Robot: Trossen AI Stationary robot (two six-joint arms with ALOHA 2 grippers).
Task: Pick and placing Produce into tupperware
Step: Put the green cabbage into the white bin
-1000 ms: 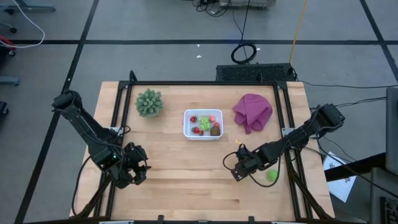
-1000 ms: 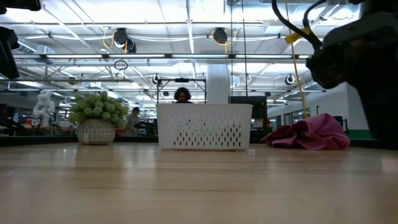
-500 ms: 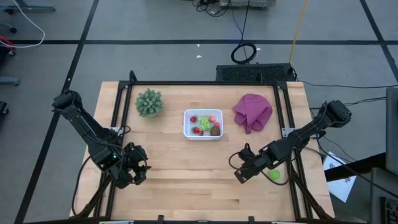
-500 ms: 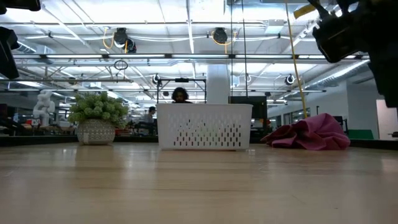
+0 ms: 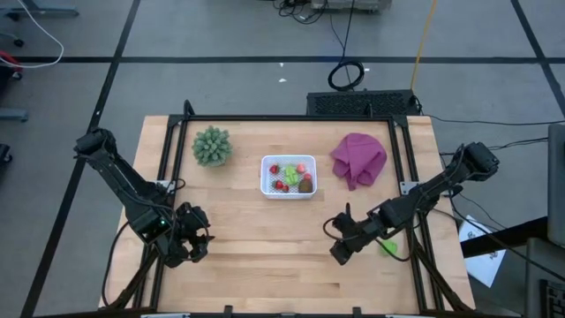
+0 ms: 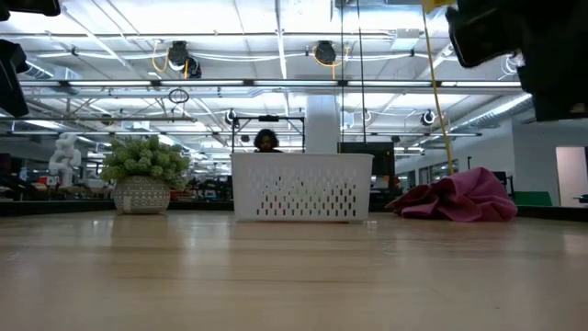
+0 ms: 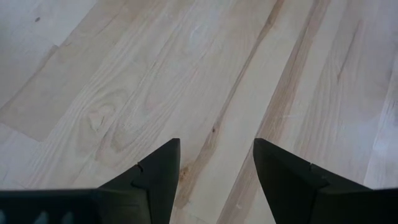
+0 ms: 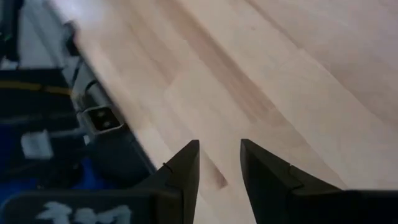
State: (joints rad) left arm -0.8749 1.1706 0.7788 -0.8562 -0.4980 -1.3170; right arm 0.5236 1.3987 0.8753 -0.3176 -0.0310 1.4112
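The white tupperware (image 5: 287,177) stands at the table's middle, toward the far edge. It shows in the low view as a perforated white box (image 6: 301,187). Inside lie red and pink bits, a green piece and a brown oval (image 5: 305,185). One bright green piece (image 5: 387,248) rests on the table by the right edge, partly under my right arm. My right gripper (image 5: 338,254) hangs above bare wood to the left of that piece, closing with nothing between its fingers (image 8: 219,155). My left gripper (image 5: 196,246) waits open over the near left of the table (image 7: 216,162).
A spiky grey-green plant (image 5: 212,146) in a pot stands at the far left. A crumpled purple cloth (image 5: 357,159) lies at the far right. Dark rails run along the table's left and right sides. Bare wood spans the near half between the arms.
My right gripper has risen from the table and drifted slightly toward the near edge, tipping as it went. The green piece beside it has stayed on the table.
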